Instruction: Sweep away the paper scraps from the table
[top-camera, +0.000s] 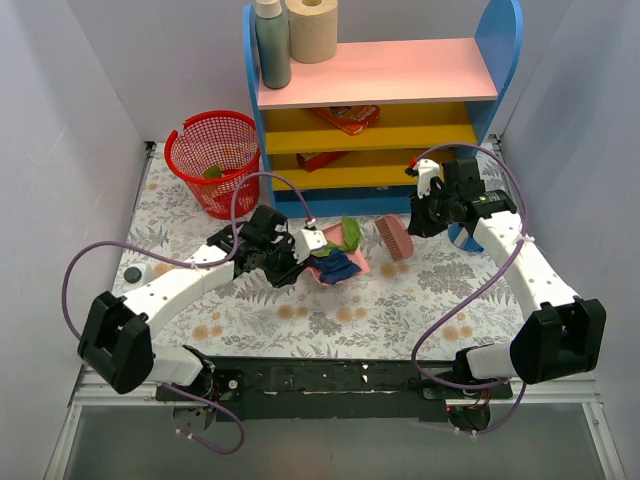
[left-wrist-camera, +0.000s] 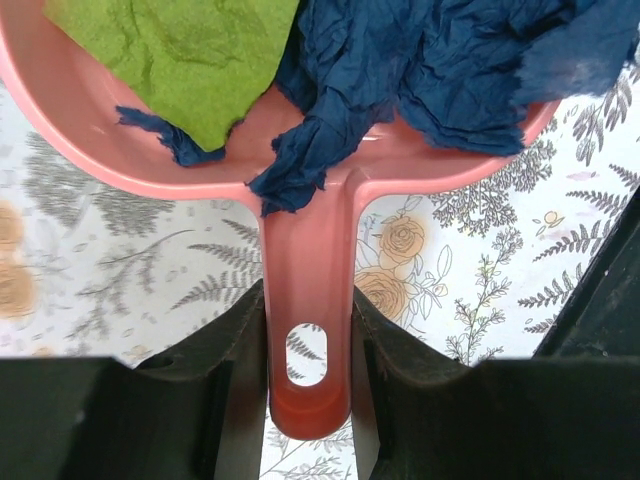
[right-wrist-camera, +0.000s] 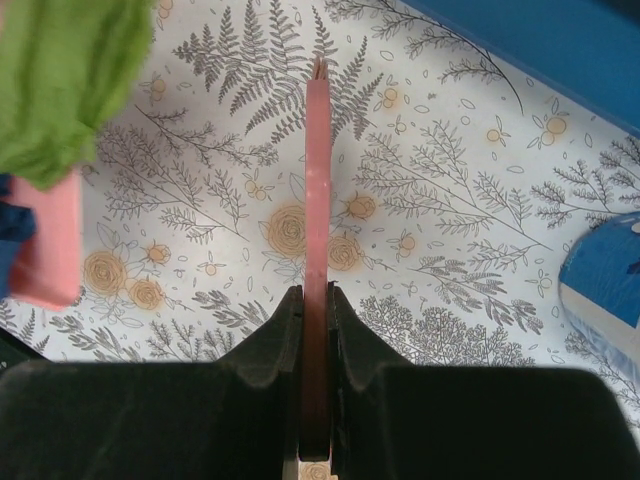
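Note:
My left gripper (top-camera: 292, 256) is shut on the handle of a pink dustpan (top-camera: 330, 268) held above the fern-print table (top-camera: 300, 320). The pan holds a green paper scrap (top-camera: 349, 234) and a dark blue one (top-camera: 338, 263). The left wrist view shows the handle (left-wrist-camera: 308, 330) between my fingers (left-wrist-camera: 235, 380), with the green scrap (left-wrist-camera: 180, 50) and the blue scrap (left-wrist-camera: 420, 70) in the pan. My right gripper (top-camera: 418, 218) is shut on a pink brush (top-camera: 395, 238) just right of the pan. The right wrist view shows the brush (right-wrist-camera: 317, 180) edge-on, with the green scrap (right-wrist-camera: 70, 80) at the left.
A red mesh basket (top-camera: 212, 160) with a green scrap inside stands at the back left. A blue, pink and yellow shelf unit (top-camera: 380, 90) fills the back. A round blue object (right-wrist-camera: 600, 290) lies under my right arm. Grey walls close in both sides.

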